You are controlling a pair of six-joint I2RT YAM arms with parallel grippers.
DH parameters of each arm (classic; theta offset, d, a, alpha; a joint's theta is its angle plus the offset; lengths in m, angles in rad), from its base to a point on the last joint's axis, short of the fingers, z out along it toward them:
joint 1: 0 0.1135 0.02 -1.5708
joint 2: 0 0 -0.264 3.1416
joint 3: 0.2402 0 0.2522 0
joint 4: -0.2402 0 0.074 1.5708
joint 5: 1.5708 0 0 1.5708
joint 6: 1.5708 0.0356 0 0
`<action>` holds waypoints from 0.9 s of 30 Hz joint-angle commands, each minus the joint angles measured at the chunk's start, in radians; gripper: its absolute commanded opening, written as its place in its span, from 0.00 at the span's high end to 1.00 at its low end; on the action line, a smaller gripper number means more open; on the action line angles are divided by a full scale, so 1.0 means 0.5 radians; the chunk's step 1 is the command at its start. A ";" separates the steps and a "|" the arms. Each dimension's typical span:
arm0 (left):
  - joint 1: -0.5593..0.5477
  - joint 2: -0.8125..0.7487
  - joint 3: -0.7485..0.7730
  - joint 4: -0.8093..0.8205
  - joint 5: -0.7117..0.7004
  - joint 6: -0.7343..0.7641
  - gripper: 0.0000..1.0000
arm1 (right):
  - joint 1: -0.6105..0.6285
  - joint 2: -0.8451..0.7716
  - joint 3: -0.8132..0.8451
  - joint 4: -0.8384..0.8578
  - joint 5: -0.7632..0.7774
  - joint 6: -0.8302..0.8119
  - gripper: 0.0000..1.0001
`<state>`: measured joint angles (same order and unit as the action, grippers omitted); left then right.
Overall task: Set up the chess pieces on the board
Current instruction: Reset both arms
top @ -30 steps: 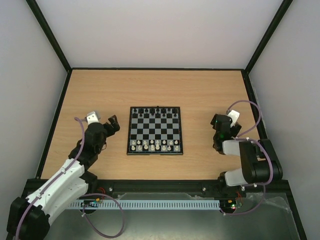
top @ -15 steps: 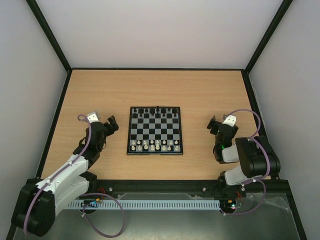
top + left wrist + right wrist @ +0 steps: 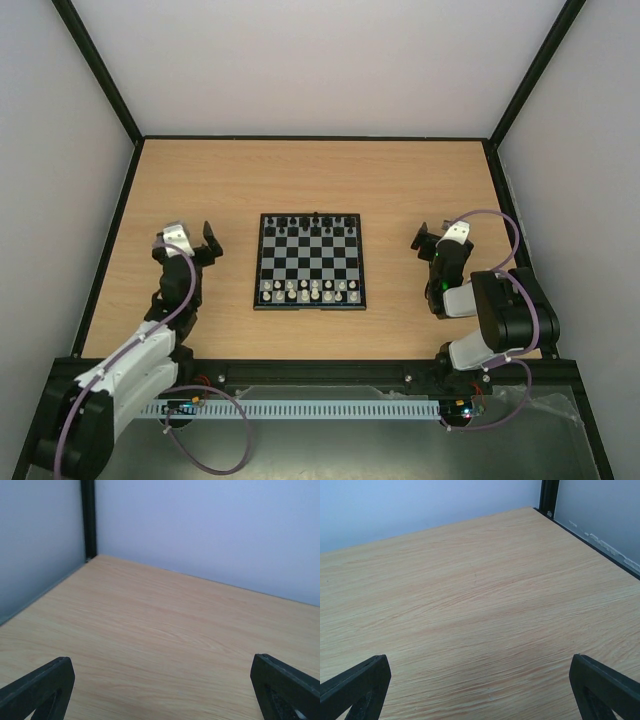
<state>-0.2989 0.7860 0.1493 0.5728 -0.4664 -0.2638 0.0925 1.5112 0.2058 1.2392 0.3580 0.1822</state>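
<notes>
While left gripper (image 3: 188, 242) and right gripper (image 3: 438, 240) gape, board (image 3: 310, 262) square-on, black pieces (image 3: 310, 221) farthest

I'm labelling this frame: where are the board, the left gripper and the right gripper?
board (image 3: 308, 258): top view, bare middle squares.
left gripper (image 3: 160, 670): left wrist view, midway between its open fingertips.
right gripper (image 3: 479, 669): right wrist view, midway between its open fingertips.

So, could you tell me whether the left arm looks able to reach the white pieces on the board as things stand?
Probably yes: only bare table lies between the open, empty fingers of the left arm and the white pieces along the near edge of the board.
</notes>
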 commanded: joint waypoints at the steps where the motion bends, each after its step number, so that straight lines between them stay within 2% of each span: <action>1: 0.135 0.217 0.012 0.362 -0.136 0.189 0.01 | -0.007 0.009 0.025 0.038 0.011 -0.018 0.01; 3: 0.169 0.347 0.008 0.480 -0.183 0.203 0.00 | -0.007 0.007 0.027 0.039 0.011 -0.017 0.01; 7: 0.291 0.757 -0.009 0.849 -0.057 0.157 0.01 | -0.008 0.009 0.027 0.043 0.011 -0.020 0.01; 8: 0.307 0.837 0.065 0.756 -0.037 0.154 0.00 | -0.007 0.010 0.027 0.040 0.012 -0.018 0.01; 9: 0.318 0.879 0.084 0.804 0.020 0.169 0.01 | -0.007 0.009 0.026 0.041 0.011 -0.018 0.01; 13: 0.401 0.946 0.050 0.967 0.073 0.090 0.01 | -0.007 0.009 0.026 0.039 0.011 -0.018 0.01; 17: 0.435 1.021 0.153 0.862 0.097 0.074 0.00 | -0.007 0.010 0.026 0.039 0.011 -0.018 0.01; 27: 0.435 1.174 0.270 0.876 0.104 0.249 0.01 | -0.007 0.009 0.025 0.040 0.012 -0.018 0.01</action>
<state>-0.0864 1.3319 0.2310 0.9619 -0.4099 -0.1730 0.0925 1.5112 0.2054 1.2358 0.3485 0.1822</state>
